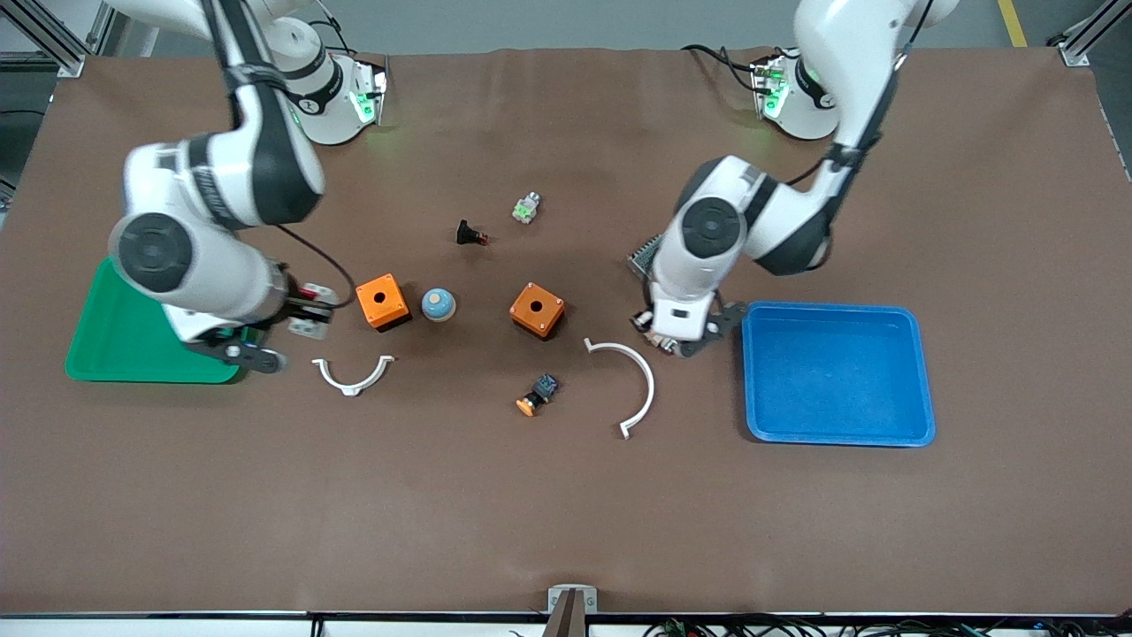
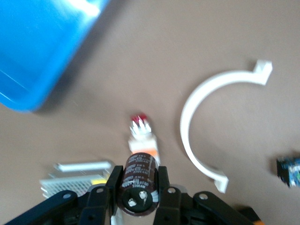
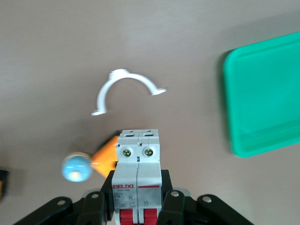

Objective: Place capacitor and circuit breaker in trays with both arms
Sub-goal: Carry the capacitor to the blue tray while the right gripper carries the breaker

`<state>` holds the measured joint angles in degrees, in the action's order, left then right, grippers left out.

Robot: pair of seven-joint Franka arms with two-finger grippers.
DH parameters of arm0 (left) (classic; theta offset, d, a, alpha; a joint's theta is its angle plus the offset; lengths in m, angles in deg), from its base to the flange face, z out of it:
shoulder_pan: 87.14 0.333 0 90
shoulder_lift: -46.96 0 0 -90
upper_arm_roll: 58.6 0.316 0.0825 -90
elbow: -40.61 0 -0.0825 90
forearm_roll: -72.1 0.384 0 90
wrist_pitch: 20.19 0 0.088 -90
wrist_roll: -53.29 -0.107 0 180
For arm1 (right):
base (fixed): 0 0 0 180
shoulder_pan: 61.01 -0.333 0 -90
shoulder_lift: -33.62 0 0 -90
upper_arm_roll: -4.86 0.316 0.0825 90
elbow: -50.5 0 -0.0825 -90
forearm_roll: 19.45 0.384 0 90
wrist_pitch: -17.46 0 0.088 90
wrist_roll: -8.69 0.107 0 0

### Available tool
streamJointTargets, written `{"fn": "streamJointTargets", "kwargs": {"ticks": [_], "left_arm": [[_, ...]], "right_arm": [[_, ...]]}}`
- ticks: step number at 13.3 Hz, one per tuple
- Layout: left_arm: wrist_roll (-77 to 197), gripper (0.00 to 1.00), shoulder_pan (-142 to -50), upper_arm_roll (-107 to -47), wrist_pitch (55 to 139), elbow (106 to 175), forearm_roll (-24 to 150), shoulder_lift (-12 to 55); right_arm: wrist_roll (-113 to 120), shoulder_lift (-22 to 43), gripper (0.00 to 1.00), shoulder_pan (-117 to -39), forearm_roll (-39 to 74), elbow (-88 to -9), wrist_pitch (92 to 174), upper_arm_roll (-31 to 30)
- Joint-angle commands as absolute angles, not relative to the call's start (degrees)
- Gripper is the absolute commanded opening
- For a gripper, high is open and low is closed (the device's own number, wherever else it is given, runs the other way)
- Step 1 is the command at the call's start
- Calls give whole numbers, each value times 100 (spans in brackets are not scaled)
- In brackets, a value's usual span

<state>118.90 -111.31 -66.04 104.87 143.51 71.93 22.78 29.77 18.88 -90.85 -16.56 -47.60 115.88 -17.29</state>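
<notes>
Front view hides both of my loads under my wrists: my right gripper (image 1: pixel 305 316) hangs between the green tray (image 1: pixel 124 341) and an orange box (image 1: pixel 382 302), my left gripper (image 1: pixel 683 332) over bare table beside the blue tray (image 1: pixel 836 372), with only scraps of red and white showing. Right wrist view settles it: my right fingers (image 3: pixel 168 199) clamp the white breaker (image 3: pixel 138 173), its red levers cut off at the frame edge. Left wrist view shows my left fingers (image 2: pixel 162 180) pinching the black capacitor (image 2: pixel 139 183), grey terminals toward the camera, over a white push-button with a red tip (image 2: pixel 142 136) that the front camera only partly sees. A grey ribbed part (image 2: pixel 75 180) beside it is too blurred to name
</notes>
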Motion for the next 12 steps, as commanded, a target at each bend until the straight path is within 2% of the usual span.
{"fn": "streamJointTargets", "kwargs": {"ticks": [1,3,6,9,12], "left_arm": [[11037,1,-10369,-6651,10268,14502,7298,2455],[10456,1,-9832,-6651,10268,14555,7298,2403],[9629,1,-9094,-6651,10294,14748,7447,2306],[9172,1,-8567,-6651,10425,14915,7561,2148],[8775,3,-8135,-6660,10942,15055,7632,1859]], "right_arm": [[1517,1982,20,-8320,-1743,-4881,11484,-1949],[155,1912,21,-7476,-1743,-4925,11737,-1949],[-1017,1780,21,-6640,-1743,-5459,12851,-1949],[-1529,1395,21,-6147,-1726,-5567,13486,-1940],[-1776,1068,21,-5891,-1629,-5698,13988,-1923]]}}
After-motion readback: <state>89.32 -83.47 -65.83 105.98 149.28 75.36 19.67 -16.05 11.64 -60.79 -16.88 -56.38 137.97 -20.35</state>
